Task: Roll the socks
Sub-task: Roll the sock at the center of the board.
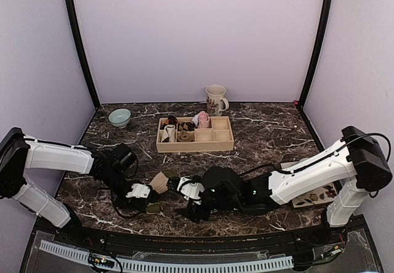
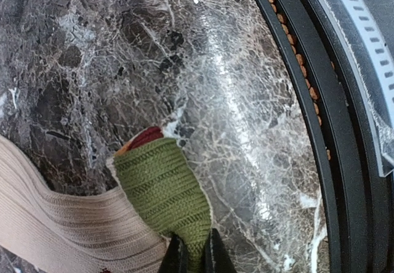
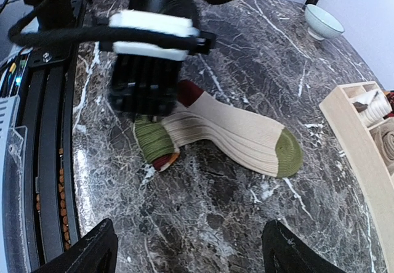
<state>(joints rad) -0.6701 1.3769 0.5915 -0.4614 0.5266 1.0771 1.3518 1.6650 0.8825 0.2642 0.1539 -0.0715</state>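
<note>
The tan sock (image 3: 234, 131) lies flat toward 6 o'clock on the marble table (image 1: 271, 131), close to the near edge, its green toe pointing away from the arms' bases. The left gripper (image 2: 194, 257) is pinched narrow on the green patch (image 2: 163, 187) at the sock's folded end, where dark red shows. The right gripper (image 3: 191, 254) hovers just beside the sock, fingers spread wide, holding nothing. A wooden organiser (image 1: 194, 145) sits at 12 o'clock from the sock, a bowl (image 1: 119, 118) at 11 and a mug (image 1: 215, 99) at 1.
</note>
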